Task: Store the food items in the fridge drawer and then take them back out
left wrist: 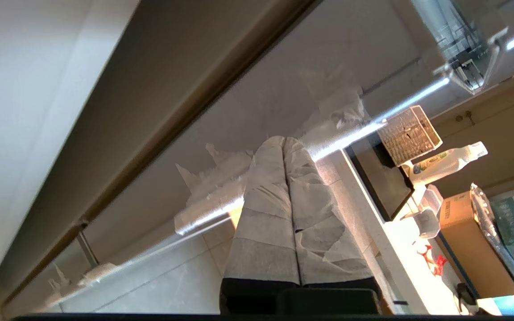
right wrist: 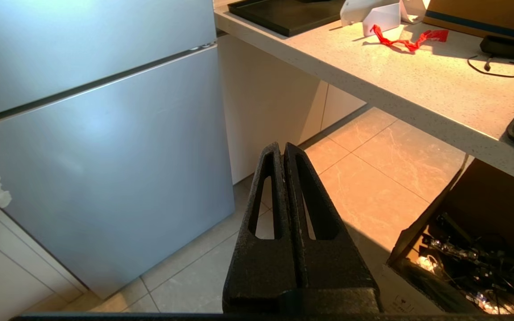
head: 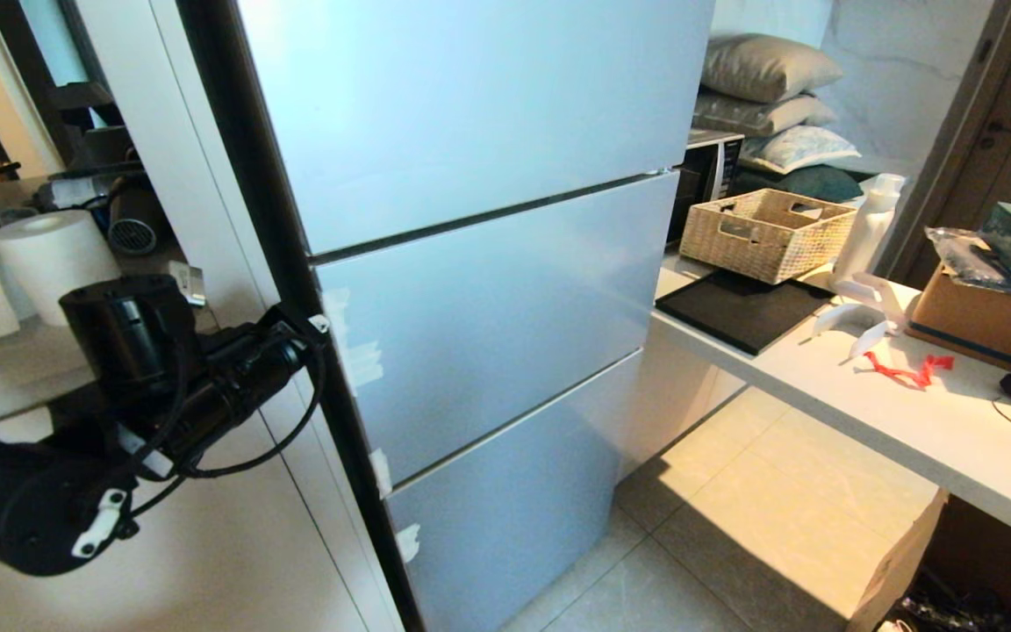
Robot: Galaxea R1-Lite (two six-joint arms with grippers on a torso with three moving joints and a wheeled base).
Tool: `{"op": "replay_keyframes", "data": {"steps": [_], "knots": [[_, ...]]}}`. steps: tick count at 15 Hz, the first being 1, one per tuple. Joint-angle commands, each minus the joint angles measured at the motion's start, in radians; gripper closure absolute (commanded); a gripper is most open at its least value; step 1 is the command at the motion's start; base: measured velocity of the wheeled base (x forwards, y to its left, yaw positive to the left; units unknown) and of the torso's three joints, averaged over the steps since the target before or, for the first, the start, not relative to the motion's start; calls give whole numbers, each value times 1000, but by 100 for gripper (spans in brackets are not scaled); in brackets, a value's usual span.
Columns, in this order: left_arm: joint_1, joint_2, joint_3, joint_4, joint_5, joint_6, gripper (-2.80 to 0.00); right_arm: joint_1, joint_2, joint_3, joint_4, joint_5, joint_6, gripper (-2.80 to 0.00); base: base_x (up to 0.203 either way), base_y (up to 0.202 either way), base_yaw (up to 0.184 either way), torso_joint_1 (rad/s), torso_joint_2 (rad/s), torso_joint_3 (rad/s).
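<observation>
So here's where I'm at: the fridge [head: 479, 263] is fully shut, all 3 door fronts closed, which means the fridge drawer I need is somewhere behind them and I can't see it, and I can't spot any food item in any view either, not on the counter [head: 892, 412] and not in a gripper. The thing that matters for my next move is the left edge of the middle door [head: 488, 325], the side with the scraps of white tape. That edge runs up and down, right next to the dark strip of the fridge side. My left gripper [left wrist: 284, 147] is the near one: in the head view the left arm sits low on the left, just beside that edge, and from the wrist camera the tape-wrapped fingers [left wrist: 266, 200] are pressed together with nothing between them, tips aimed at the taped seam. I can't tell if they're actually touching it. The right gripper [right wrist: 283, 154] is also closed and empty, hanging out over the floor [right wrist: 373, 178] in front of the bottom door, well apart from any seam. So my guess is the left does the door opening, and the tips need to get into that vertical seam.
</observation>
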Motion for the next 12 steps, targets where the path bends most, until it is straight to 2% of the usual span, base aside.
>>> {"op": "replay_keyframes", "data": {"steps": [1, 4, 9, 10, 12], "knots": [[-22, 8, -2, -4, -9, -24, 0, 0, 1, 0, 0, -1, 0, 0, 0, 0, 0, 0, 0, 0], [-27, 35, 10, -8, -7, -27, 0, 0, 1, 0, 0, -1, 0, 0, 0, 0, 0, 0, 0, 0], [-68, 43, 76, -91, 0, -18, 0, 0, 1, 0, 0, -1, 0, 0, 0, 0, 0, 0, 0, 0], [-68, 38, 84, -92, 9, -19, 0, 0, 1, 0, 0, -1, 0, 0, 0, 0, 0, 0, 0, 0], [-66, -7, 93, -93, 79, -17, 0, 0, 1, 0, 0, -1, 0, 0, 0, 0, 0, 0, 0, 0]]}}
